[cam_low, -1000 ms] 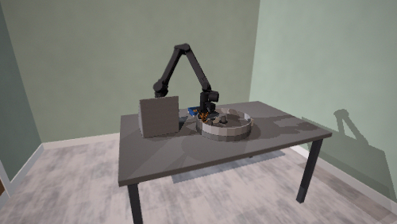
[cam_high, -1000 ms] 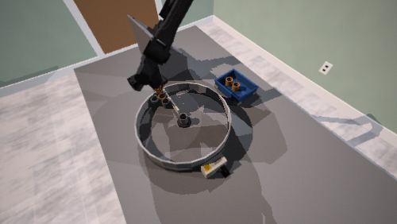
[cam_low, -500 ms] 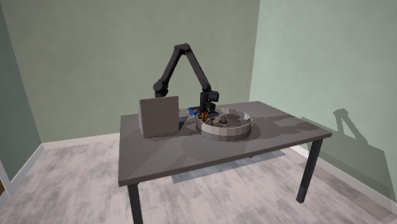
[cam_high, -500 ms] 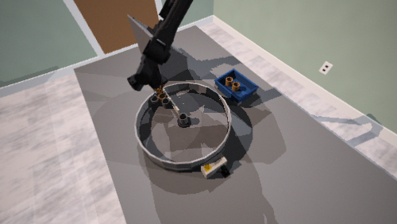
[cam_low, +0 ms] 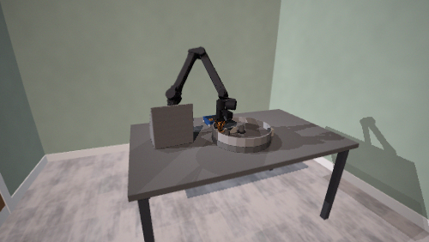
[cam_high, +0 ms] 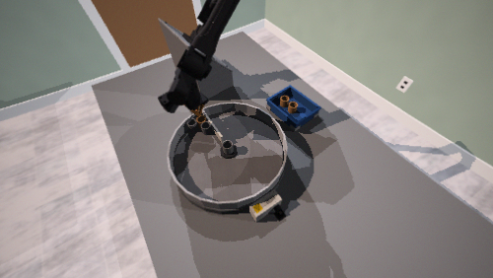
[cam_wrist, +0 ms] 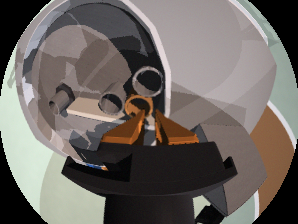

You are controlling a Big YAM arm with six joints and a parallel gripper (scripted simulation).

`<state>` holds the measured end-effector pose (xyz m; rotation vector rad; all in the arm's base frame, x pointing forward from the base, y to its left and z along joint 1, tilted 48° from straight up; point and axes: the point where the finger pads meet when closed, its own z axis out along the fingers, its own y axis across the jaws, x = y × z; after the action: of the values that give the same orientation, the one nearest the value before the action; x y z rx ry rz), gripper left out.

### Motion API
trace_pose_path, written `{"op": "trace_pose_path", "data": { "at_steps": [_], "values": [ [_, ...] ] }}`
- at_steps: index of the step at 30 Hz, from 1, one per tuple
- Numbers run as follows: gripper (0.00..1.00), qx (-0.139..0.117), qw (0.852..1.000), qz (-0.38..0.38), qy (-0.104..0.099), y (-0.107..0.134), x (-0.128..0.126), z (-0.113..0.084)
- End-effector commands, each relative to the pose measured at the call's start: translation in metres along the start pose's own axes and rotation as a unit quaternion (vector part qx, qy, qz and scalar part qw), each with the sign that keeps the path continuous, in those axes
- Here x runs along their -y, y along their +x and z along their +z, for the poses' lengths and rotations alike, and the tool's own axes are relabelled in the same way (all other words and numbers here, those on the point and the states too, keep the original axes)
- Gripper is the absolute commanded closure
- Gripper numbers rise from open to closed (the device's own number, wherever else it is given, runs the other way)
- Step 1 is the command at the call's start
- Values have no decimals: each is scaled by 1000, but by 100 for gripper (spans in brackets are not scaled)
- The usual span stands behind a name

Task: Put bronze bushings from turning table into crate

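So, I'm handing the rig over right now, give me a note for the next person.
Gripper: nearly closed at the third bronze bushing; grip unclear.
Done: two bronze bushings in the crate.
Left: crate the third, then let go. Leave the steel bushings beside it on the turning table.

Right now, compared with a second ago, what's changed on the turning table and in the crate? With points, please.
Nothing visibly. The gripper (cam_high: pixel 198 109) (cam_low: pixel 220 124) (cam_wrist: pixel 150 112) is still low at the turntable's (cam_high: pixel 228 204) (cam_low: pixel 244 143) rim, and two bronze bushings (cam_high: pixel 293 106) remain in the crate (cam_high: pixel 310 106) (cam_low: pixel 208 121).
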<state>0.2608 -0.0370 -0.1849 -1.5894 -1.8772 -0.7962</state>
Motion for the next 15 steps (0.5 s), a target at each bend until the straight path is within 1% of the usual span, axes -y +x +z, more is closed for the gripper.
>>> {"op": "trace_pose_path", "data": {
  "at_steps": [1, 2, 3, 6, 7, 9, 10, 13, 14, 15],
  "values": [
    [87, 13, 1000, -6, -14, -9, -13, -7],
    [87, 8, 1000, -6, -5, -5, -10, 1],
    [87, 4, 1000, -2, -2, -3, -6, 5],
    [87, 1, 1000, 1, 0, 0, -2, 11],
    [87, 5, 1000, -3, -3, -3, -7, 9],
    [87, 5, 1000, -3, -3, -3, -7, 9],
    [87, 21, 999, -6, -27, -14, -19, -9],
    [87, 19, 999, -4, -25, -13, -19, -9],
    [87, 19, 1000, -5, -24, -13, -18, -8],
    [87, 14, 1000, -3, -18, -12, -15, -3]
  ]
}}
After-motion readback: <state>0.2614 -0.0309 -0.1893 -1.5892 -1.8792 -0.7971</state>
